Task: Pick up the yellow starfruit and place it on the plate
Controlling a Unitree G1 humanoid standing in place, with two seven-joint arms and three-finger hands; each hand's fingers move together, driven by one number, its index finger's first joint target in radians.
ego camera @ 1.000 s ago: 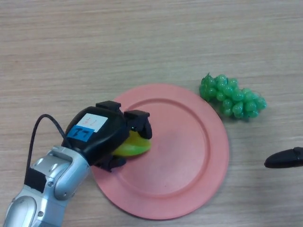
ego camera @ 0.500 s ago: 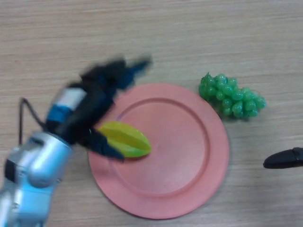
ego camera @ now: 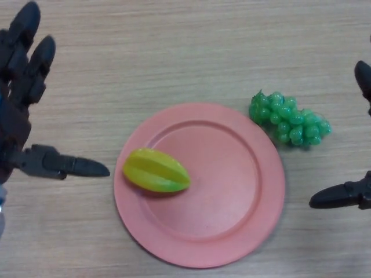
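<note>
Beside plate, left robot hand splayed

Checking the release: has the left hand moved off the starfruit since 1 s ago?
Yes. The left hand has pulled back toward the view's left, clear of the pink plate, fingers spread open. The starfruit lies on the plate's left side.

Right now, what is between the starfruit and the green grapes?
In the head view, only the bare pink plate lies between the yellow starfruit and the green grapes. The starfruit rests on the plate's left side; the grapes sit on the table past its upper right rim.
</note>
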